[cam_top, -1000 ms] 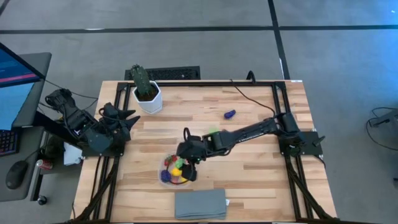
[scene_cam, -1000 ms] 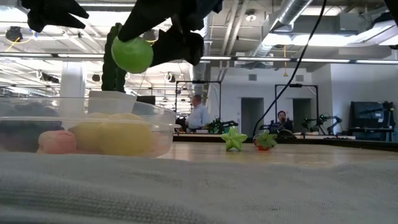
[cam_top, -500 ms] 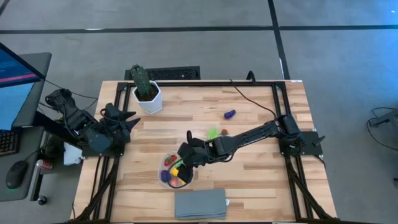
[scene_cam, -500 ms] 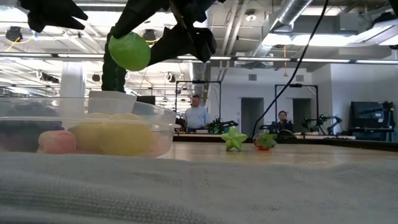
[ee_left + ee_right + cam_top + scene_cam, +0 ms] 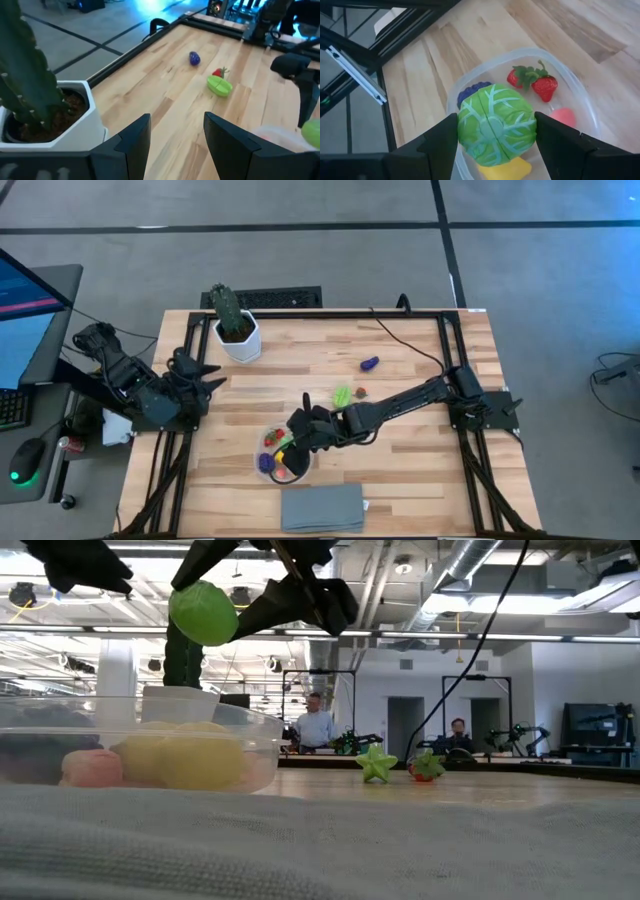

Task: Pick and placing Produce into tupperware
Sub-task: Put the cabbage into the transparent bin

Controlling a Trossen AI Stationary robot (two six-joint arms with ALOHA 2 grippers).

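- A wooden table is being shown under a workshop ceiling, with two people seen far off in the low view and a cactus in a white pot standing at one far corner.
- A green cabbage piece is being gripped between the fingers of the right gripper, which is being held just above the tupperware.
- Inside the tupperware, strawberries, a pink piece, a purple piece and a yellow piece are being kept.
- The release is probably best made with the cabbage centred over the bowl, clear of the near rim, and lowered first so that it is not bounced out over the low walls.
- The fingers should be opened fully and lifted straight up, so nothing is dragged out.
- On the table, a purple piece, a green piece and a small red piece are still being left for later picks.
- The left gripper is being parked near the cactus, its fingers apart and holding nothing.
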